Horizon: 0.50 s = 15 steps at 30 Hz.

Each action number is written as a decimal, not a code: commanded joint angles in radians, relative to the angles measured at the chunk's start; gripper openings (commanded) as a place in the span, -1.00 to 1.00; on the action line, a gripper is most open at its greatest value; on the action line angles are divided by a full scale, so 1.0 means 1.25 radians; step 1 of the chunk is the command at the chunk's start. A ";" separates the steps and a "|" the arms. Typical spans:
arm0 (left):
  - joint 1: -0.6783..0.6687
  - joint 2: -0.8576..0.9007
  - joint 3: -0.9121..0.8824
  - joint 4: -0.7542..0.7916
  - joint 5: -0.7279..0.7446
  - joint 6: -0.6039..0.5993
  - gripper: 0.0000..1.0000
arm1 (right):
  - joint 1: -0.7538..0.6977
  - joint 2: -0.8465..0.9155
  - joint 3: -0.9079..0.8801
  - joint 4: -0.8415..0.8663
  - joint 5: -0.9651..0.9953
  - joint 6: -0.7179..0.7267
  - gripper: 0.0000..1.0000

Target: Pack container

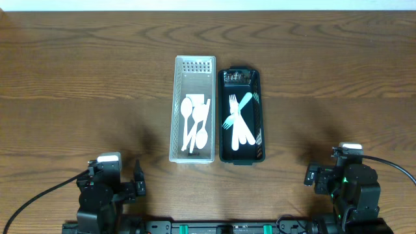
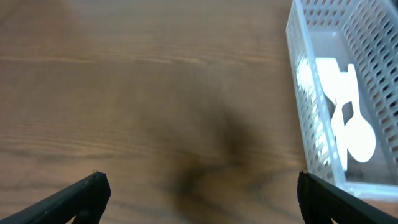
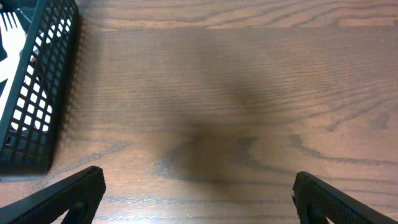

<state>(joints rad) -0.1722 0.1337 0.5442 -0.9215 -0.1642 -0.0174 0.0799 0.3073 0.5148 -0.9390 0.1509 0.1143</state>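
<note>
A white perforated basket [image 1: 177, 110] stands at the table's middle and holds several white plastic spoons [image 1: 194, 123]. Right beside it stands a black perforated basket [image 1: 261, 110] holding several white plastic forks [image 1: 239, 123]. My left gripper [image 1: 130, 188] is open and empty near the front left edge; its wrist view shows the white basket [image 2: 298, 93] with spoons [image 2: 351, 124] at the right. My right gripper [image 1: 318, 175] is open and empty near the front right; its wrist view shows the black basket [image 3: 43, 87] at the left, with fork tips [image 3: 9, 28] showing inside it.
The baskets sit side by side, touching or nearly so. Bare wooden table [image 1: 78, 78] surrounds them. Cables run from both arms at the front edge.
</note>
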 commanded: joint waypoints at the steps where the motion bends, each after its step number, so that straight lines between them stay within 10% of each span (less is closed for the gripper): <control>1: -0.003 -0.003 0.000 -0.011 -0.004 0.014 0.96 | 0.009 -0.005 -0.004 -0.001 -0.001 0.010 0.99; 15: -0.003 -0.003 0.000 -0.011 -0.004 0.014 0.96 | 0.010 -0.139 -0.006 -0.034 -0.008 0.010 0.98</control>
<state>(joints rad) -0.1722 0.1337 0.5442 -0.9352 -0.1646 -0.0174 0.0799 0.1959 0.5144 -0.9749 0.1505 0.1143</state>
